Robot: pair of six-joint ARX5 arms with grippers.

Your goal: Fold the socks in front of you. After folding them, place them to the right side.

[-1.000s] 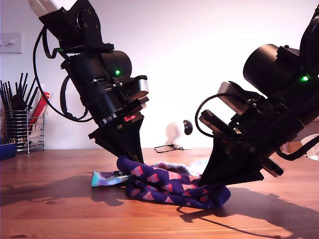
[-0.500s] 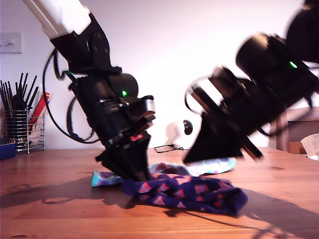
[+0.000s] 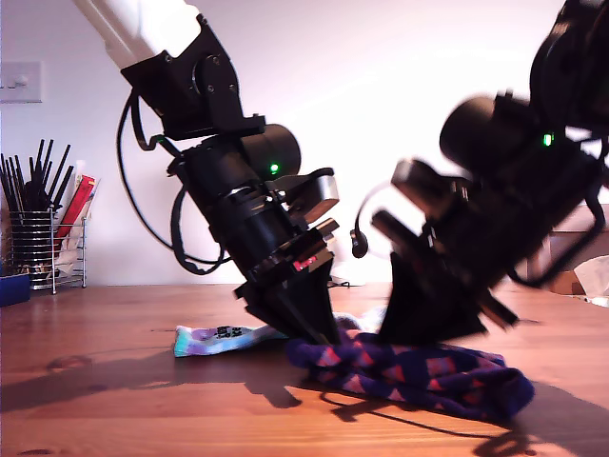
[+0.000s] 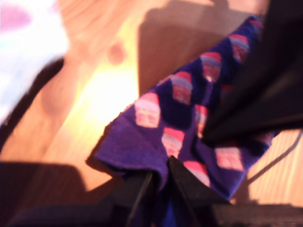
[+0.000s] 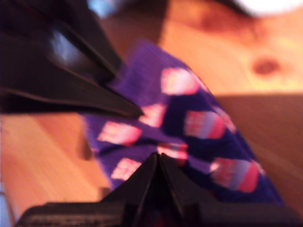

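The dark navy sock [image 3: 419, 373] with red-orange diamonds lies stretched on the wooden table [image 3: 114, 400], right of centre in the exterior view. My first gripper [image 3: 319, 335] is shut on its plain cuff end [image 4: 132, 151], the end toward the exterior view's left. My second gripper [image 3: 419, 335] is shut on the same sock [image 5: 199, 118] further along, with the toe end trailing toward the exterior view's right. The pastel tie-dye sock [image 3: 219, 339] lies flat behind the first arm, partly hidden; it shows as a pale blur [image 4: 28, 52] in the first wrist view.
A wire rack of dark utensils [image 3: 43, 238] and a blue container [image 3: 11, 288] stand at the back on the exterior view's left. A cable [image 3: 319, 283] runs along the table's far edge. A pale box [image 3: 590, 276] sits at the back right.
The first arm has shifted toward the exterior view's right, drawing the navy sock off the pastel one and stretching it out. The second gripper lifted, then came back down onto the sock.
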